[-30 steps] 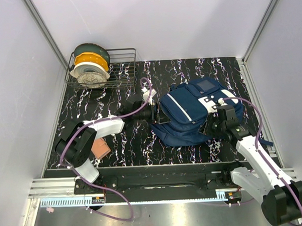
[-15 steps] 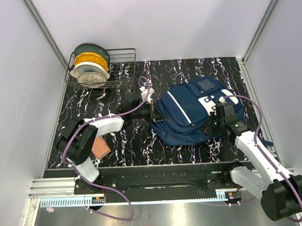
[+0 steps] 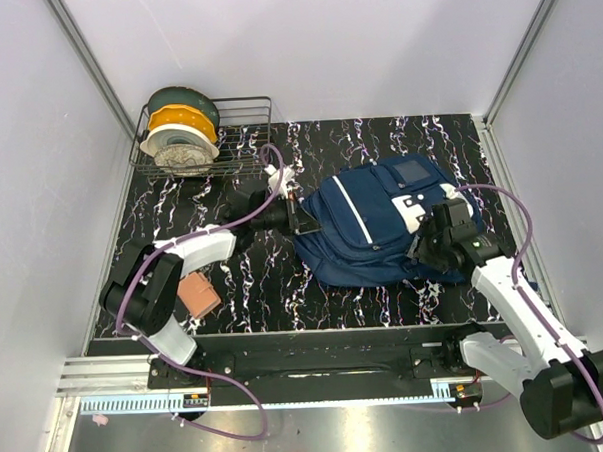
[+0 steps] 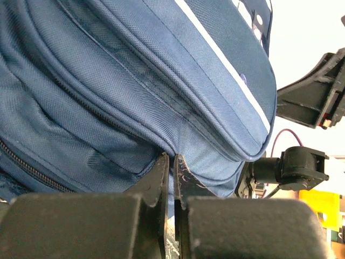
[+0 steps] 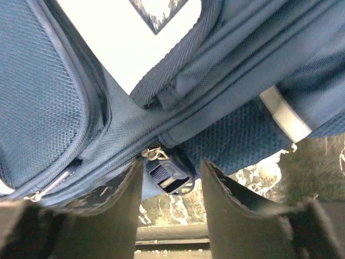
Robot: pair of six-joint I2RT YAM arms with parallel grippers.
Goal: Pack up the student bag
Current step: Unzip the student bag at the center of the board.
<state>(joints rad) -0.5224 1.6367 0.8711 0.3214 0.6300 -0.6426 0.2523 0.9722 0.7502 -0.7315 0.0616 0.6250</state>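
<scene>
Tightly, left pincer (image 4: pixel 173 162) nips the student bag (image 4: pixel 135 81) at its edge.

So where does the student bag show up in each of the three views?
Top external: student bag lies right of centre.
Left wrist: student bag fills most of the frame.
Right wrist: student bag fills the upper frame.
Shared landmark: its white stripe also crosses the left wrist view; the right wrist view shows a white patch instead.

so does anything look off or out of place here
Nothing spilled or damaged. The student bag lies flat and skewed on the table, and a pinkish block sits outside it by the left arm.
</scene>
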